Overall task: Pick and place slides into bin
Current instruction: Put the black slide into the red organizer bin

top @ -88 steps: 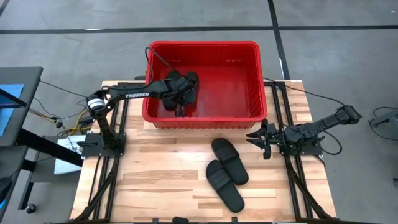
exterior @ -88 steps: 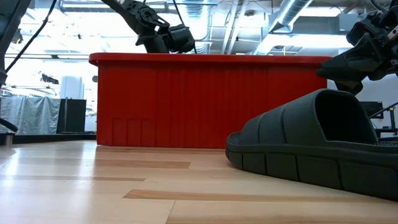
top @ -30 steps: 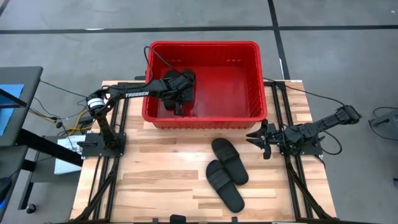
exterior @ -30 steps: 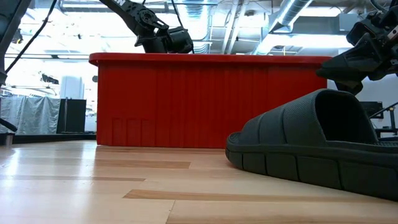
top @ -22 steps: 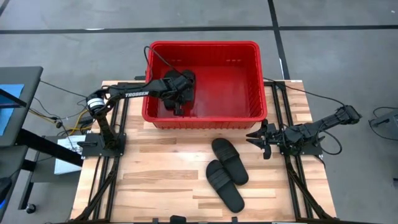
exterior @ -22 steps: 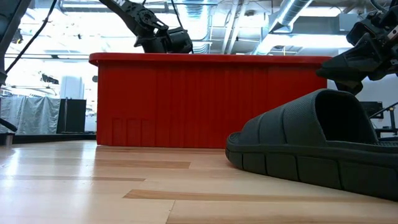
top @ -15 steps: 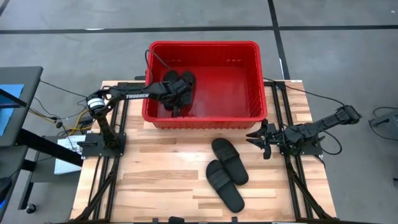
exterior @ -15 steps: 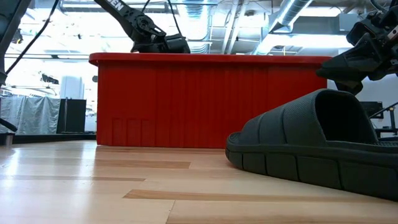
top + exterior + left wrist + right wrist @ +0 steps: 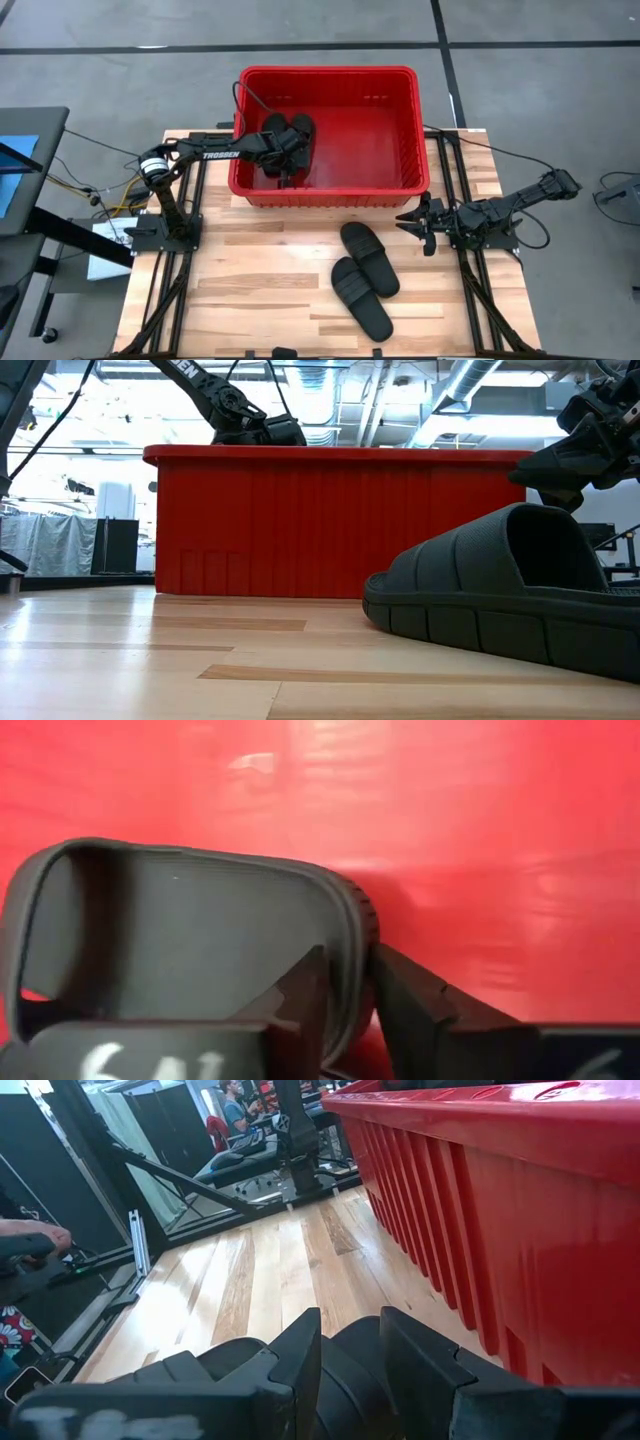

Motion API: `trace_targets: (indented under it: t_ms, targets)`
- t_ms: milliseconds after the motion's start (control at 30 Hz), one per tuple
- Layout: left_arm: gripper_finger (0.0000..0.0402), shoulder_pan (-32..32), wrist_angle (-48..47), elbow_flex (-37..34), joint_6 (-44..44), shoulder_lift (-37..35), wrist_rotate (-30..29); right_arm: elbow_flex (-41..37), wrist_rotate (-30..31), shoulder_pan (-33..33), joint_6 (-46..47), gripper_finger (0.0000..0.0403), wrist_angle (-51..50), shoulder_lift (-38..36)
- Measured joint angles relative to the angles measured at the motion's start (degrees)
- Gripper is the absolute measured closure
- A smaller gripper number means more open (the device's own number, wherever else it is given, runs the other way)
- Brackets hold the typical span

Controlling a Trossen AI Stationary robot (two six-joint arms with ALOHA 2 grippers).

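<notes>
Slides [image 9: 290, 140] in bin [image 9: 400, 176]: left pincer [image 9: 345, 1000] has loosened since earlier.

The wooden table [image 9: 260, 290] carries the red bin [image 9: 330, 190] at its far side (part of the bin reaches beyond the far edge). In front of the bin, two black slides [image 9: 365, 278] lie directly on the wood, side by side and touching, both turned diagonally.
</notes>
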Motion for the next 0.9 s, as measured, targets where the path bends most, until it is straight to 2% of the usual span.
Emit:
trace_targets:
  t_ms: [333,600,900]
  targets:
    - [0.0256,0.0,0.4,0.0,-0.7,0.0,-0.8,0.0,0.0,0.0,0.0,0.0305,0.0,0.0]
    - [0.0248,0.0,-0.1,0.0,0.8,0.0,-7.6,0.0,0.0,0.0,0.0,0.0305,0.0,0.0]
    - [0.0248,-0.1,-7.2,4.2,1.7,-0.2,-6.8,0.0,0.0,0.0,0.0,0.0305,0.0,0.0]
